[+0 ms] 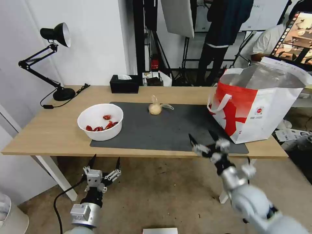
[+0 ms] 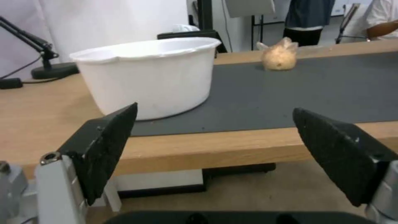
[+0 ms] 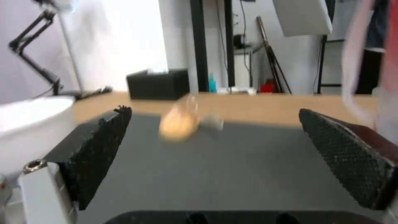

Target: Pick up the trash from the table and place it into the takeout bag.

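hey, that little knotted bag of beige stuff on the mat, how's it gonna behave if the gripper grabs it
The knotted bag looks soft and rounded, so it would probably squash between the fingers rather than resist. It's small and likely light. Its loose clear tail lying on the dark mat suggests thin, possibly slippery film. The open right gripper is the nearer one.

Light-wood table [image 1: 48,130] on white legs, with a dark grey mat [image 1: 169,130] across the middle; right gripper [image 1: 203,140] hangs over the mat's near edge, jaws spread. Bowl [image 1: 100,121] sits on the mat's corner well off to that gripper's left, just beyond the left gripper [image 1: 104,161]; knotted bag [image 1: 155,108] lies on the mat further out, ahead and a bit left; takeout bag [image 1: 260,107] stands just to its right, overlapping the mat's end; tissue box [image 1: 124,84] and lamp [image 1: 61,93] are at the far edge.
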Tool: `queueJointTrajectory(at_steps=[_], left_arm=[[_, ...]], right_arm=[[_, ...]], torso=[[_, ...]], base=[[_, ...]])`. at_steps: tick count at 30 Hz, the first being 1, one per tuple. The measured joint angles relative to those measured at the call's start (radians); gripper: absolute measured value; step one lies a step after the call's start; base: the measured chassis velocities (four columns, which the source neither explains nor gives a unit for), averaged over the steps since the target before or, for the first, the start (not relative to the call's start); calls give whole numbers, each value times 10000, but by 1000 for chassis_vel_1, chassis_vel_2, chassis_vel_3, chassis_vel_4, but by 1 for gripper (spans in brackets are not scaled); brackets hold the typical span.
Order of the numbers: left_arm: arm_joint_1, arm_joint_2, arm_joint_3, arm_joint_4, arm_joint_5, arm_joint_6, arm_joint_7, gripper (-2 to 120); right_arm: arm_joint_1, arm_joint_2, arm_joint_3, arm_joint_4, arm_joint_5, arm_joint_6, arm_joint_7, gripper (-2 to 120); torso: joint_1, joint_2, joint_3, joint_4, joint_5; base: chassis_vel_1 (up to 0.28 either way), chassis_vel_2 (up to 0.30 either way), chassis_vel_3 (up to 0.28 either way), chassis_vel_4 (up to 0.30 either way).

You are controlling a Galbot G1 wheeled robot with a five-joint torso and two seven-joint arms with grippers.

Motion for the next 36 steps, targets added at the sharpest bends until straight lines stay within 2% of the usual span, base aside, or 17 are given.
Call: queueJointTrajectory(at_steps=[1,2,5,6,8,9,12,13,14,17,18,20,21,24,32,36], left_arm=[[19,-12,-27,-12,4,-1,-9,100],[19,-12,-27,-12,4,-1,-9,100],[35,-62,-121,-54,7,2,-12,100],[35,-62,-121,-54,7,2,-12,100],[72,-122,-202,-71,9,18,-14,100],[72,-122,-202,-71,9,18,-14,100],[150,-172,-256,-77,18,29,-16,100],[182,-191,-261,-53,43,34,-16,100],[182,-191,-261,-53,43,34,-16,100],[200,-264,-264,96,91,38,-29,100],[200,-264,-264,96,91,38,-29,100],[182,-292,-259,137,92,44,-33,100],[182,-292,-259,137,92,44,-33,100],[154,-305,-199,227,92,61,-32,100],[104,-183,-138,340,76,44,-33,100],[96,-130,-133,303,48,40,-35,100]], right_arm=[[877,-42,-514,-340,401,-222,143,100],[877,-42,-514,-340,401,-222,143,100],[3380,133,-2280,-1638,1163,-790,439,100],[3380,133,-2280,-1638,1163,-790,439,100],[5243,712,-3598,-2885,1402,-1255,769,100],[5243,712,-3598,-2885,1402,-1255,769,100],[6900,1833,-4847,-4696,1357,-1773,897,100],[7569,2486,-5323,-5686,1293,-2027,900,100],[7569,2486,-5323,-5686,1293,-2027,900,100],[8753,4061,-5939,-8056,1036,-2518,830,100],[8753,4061,-5939,-8056,1036,-2518,830,100],[9131,4861,-5935,-9288,666,-2771,670,100],[9131,4861,-5935,-9288,666,-2771,670,100],[9305,5785,-5707,-10661,138,-3049,295,100],[9367,6342,-5457,-11788,-419,-3329,-482,100],[9383,6429,-5360,-11913,-586,-3518,-844,100]], torso=[[0,0,0,1,-2],[0,0,0,1,-2],[0,-1,0,-7,5],[0,-1,0,-7,5],[0,0,-1,-3,-3],[0,0,-1,-3,-3],[1,-1,-1,-4,-4],[0,-1,-1,-5,1],[0,-1,-1,-5,1],[2,0,-1,3,-7],[2,0,-1,3,-7],[1,-1,-1,-1,-3],[1,-1,-1,-1,-3],[-1,-1,-2,-1,-1],[-2,-1,-2,-5,-1],[-3,0,-3,-6,0]], base=[[0,0,0,0],[0,0,0,0],[0,0,0,0],[0,0,0,0],[0,0,0,0],[0,0,0,0],[0,0,0,0],[0,0,0,0],[0,0,0,0],[0,0,0,0],[0,0,0,0],[0,0,0,0],[0,0,0,0],[0,0,0,0],[0,0,0,0],[0,0,0,0]])
